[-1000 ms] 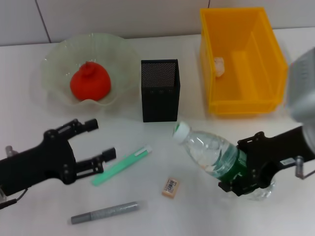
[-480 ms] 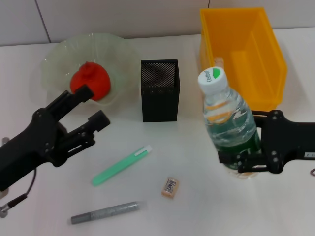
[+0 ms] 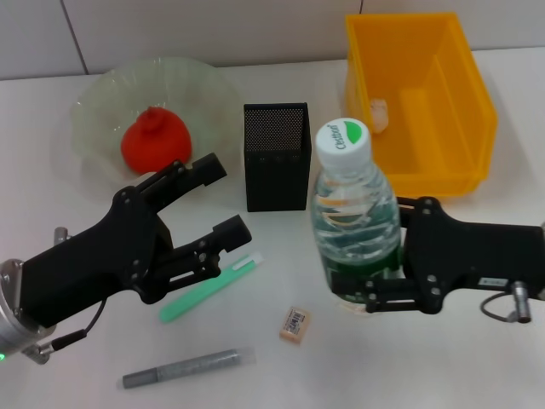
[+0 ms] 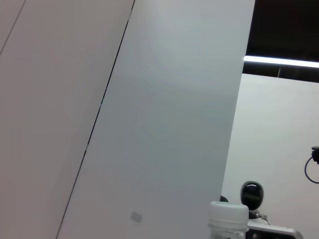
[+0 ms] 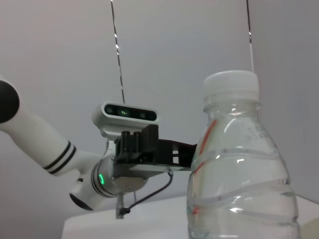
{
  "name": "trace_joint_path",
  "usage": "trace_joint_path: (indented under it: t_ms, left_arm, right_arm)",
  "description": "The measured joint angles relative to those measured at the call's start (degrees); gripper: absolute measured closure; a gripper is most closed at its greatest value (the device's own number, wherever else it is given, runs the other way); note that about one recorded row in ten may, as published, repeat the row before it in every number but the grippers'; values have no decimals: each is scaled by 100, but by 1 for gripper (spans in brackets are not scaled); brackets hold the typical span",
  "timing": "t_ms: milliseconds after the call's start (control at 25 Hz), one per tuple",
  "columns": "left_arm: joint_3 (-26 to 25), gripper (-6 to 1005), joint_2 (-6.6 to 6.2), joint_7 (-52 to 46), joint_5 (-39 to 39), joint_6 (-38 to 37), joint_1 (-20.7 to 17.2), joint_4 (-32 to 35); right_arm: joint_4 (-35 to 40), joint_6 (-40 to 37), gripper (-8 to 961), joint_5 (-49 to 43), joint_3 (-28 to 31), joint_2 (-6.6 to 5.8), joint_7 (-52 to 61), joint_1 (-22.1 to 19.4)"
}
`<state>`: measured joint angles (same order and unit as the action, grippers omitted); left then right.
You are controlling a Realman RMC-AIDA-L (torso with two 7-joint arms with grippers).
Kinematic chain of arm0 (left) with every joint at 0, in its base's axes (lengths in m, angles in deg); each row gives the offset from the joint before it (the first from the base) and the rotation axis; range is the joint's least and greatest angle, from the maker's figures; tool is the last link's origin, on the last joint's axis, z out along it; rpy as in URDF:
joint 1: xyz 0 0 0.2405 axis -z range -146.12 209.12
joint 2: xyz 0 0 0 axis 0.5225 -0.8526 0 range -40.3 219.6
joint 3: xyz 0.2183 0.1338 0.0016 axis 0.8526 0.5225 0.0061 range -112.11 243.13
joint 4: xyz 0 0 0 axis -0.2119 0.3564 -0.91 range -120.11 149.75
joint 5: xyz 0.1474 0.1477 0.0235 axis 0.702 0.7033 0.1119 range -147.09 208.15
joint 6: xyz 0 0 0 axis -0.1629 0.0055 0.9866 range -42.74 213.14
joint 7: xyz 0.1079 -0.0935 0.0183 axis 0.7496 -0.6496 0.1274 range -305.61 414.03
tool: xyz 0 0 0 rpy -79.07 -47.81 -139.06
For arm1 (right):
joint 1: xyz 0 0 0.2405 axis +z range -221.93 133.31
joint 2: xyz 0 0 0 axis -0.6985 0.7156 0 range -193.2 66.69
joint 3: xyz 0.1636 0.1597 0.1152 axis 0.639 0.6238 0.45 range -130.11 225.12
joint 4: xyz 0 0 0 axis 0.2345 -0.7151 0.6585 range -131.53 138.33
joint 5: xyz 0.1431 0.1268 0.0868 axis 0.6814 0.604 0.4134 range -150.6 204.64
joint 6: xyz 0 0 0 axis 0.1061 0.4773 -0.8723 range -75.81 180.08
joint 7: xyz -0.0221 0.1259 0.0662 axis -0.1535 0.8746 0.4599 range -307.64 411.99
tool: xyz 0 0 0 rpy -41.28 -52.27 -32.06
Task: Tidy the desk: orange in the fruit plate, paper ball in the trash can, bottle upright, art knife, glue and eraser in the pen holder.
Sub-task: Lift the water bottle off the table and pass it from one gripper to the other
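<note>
1. The bottle point(image 3: 356, 217) has been swung from being held tilted to being held upright, cap up, in front of the trash can point(image 3: 419, 102) and just beside the pen holder point(image 3: 277, 158)
2. The right hand point(image 3: 375, 290) is still pinched around the bottle's lower body at the green label, so the bottle is judged righted but not yet released
3. The left hand point(image 3: 217, 200) has been brought forward from the near left edge; its fingers are spread, holding nothing, above the green art knife point(image 3: 211, 286)
4. The orange point(image 3: 155, 141) is seen resting in the fruit plate point(image 3: 102, 102), and a paper ball point(image 3: 379, 113) in the trash can
5. The eraser point(image 3: 295, 325) and the grey glue stick point(image 3: 183, 368) are left on the surface, so the pen holder steps appear to remain
</note>
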<state>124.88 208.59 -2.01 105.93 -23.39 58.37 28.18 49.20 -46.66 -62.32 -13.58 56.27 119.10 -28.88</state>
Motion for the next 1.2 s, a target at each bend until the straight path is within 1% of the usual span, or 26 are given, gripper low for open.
trace_joint_path:
  t_ms: [40,80,160,240,360,400,520,800,1200]
  left_arm:
    - [0,137,0,0,0,0,0,0]
    - [-5,137,8,-15,-6,-20,36,-2]
    - [0,137,13,-19,-13,-55,76,-3]
    - [7,137,20,-20,-20,-92,133,-6]
    - [4,137,23,-20,-23,-108,145,-7]
    - [-6,137,25,-20,-25,-130,155,-9]
    - [-16,137,25,-20,-27,-139,162,-20]
    - [26,137,23,-88,-5,-102,280,-107]
    - [97,137,15,-150,18,-58,327,-152]
  right_arm:
    - [0,0,185,0,0,0,0,0]
    - [-187,-1,185,1,-3,0,-31,157]
    - [-267,-3,185,-2,-13,-1,-41,231]
    - [-487,32,185,-8,-214,-3,-120,458]
    - [-519,63,185,-8,-271,-2,-127,492]
    - [-597,128,185,-16,-368,1,-149,566]
    - [-696,175,185,-16,-428,1,-165,642]
    - [-1034,306,186,-15,-605,1,-169,971]
    - [-1115,360,186,45,-753,7,-113,1134]
